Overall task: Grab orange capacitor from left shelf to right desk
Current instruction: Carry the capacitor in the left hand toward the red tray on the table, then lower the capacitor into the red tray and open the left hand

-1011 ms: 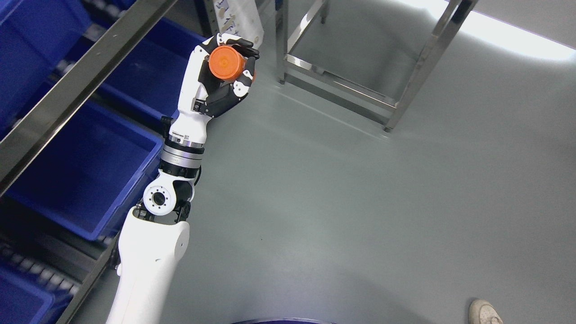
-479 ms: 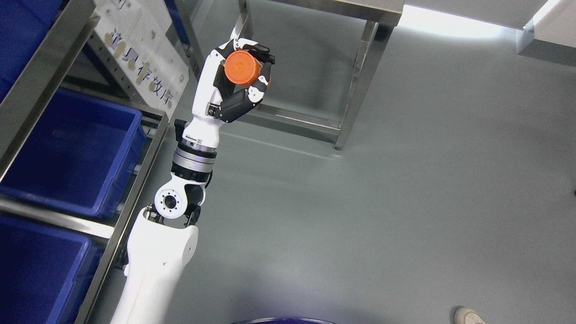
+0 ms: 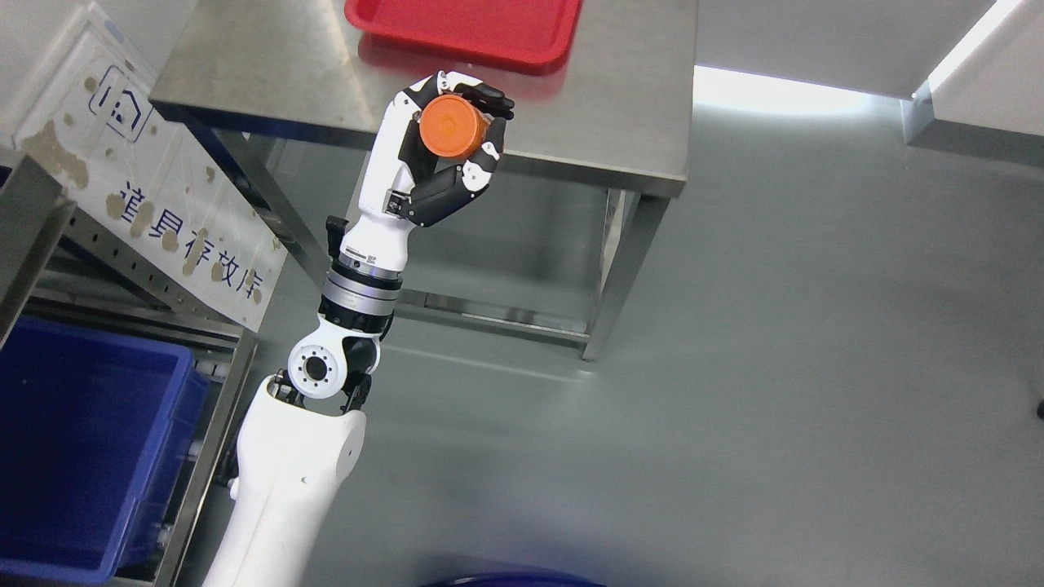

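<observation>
My left hand [image 3: 457,139] is raised and its fingers are shut on the orange capacitor [image 3: 451,128], a short round cylinder with its flat end facing me. The hand is held in front of the near edge of the steel desk [image 3: 269,73], in the upper middle of the head view. A red tray [image 3: 465,28] lies on the desk just beyond the hand. The shelf [image 3: 33,212] with a blue bin [image 3: 73,456] stands at the lower left. My right arm is out of view.
A white sign with blue characters [image 3: 147,204] hangs on the shelf's end at the left. The desk's steel legs and lower rail [image 3: 620,269] stand on the grey floor. A pale wall shows at the upper right.
The whole view has swung away from the shelf toward the desk, so the desk top and red tray have come into sight. The left hand still holds the capacitor the same way.
</observation>
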You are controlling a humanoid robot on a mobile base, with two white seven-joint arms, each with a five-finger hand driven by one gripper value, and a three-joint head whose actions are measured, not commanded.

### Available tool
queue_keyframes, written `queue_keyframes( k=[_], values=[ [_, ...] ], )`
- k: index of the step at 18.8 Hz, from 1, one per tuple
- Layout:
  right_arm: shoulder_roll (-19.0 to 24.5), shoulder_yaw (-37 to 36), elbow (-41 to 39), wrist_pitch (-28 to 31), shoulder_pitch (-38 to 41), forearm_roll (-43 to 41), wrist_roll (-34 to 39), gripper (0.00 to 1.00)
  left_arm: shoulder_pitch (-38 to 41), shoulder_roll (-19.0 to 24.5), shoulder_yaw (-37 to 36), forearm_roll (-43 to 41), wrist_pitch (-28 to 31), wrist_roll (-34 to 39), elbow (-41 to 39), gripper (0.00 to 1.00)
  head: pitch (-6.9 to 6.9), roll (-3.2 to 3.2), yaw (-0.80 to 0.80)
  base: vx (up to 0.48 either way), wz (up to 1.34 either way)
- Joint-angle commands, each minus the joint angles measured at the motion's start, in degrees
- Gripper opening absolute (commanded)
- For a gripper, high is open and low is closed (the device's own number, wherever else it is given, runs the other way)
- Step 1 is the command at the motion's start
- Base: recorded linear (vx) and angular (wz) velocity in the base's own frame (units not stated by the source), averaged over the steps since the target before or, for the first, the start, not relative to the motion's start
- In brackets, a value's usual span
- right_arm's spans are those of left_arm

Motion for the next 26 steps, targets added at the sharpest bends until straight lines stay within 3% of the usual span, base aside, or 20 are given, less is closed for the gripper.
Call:
queue_keyframes(
  k=[1, 9, 12, 20, 26],
  values=[
    [-1.00, -0.61, -1.93, -0.03, -0.08, 1.26, 0.04, 1.00, -3.78, 1.00, -2.71, 0.00, 1.12, -0.07, -0.38, 0.03, 0.00, 0.00, 0.00, 0.571, 0.14],
    [-1.00, -0.61, -1.93, -0.03, -0.08, 1.26, 0.04, 1.00, -9.76, 1.00, -7.89, -0.09, 11.66, 0.29, 0.68, 0.03, 0.00, 0.00, 0.00, 0.545, 0.12],
    [-1.00, -0.61, -1.93, -0.03, -0.08, 1.26, 0.04, 1.00, -9.95, 1.00, -11.58, -0.26, 19.39, 0.29, 2.86, 0.04, 0.00, 0.00, 0.00, 0.335, -0.05],
    [-1.00, -0.61, -1.93, -0.03, -0.08, 1.26, 0.04, 1.00, -6.70, 1.00, -12.12, -0.70, 22.48, 0.02, 2.27, 0.04, 0.00, 0.00, 0.00, 0.177, -0.01],
    [-1.00, -0.61, -1.93, -0.03, -0.08, 1.26, 0.04, 1.00, -6.52, 1.00, -7.21, -0.79, 22.66, 0.11, 1.91, 0.30, 0.00, 0.00, 0.00, -0.005, 0.03]
  ],
)
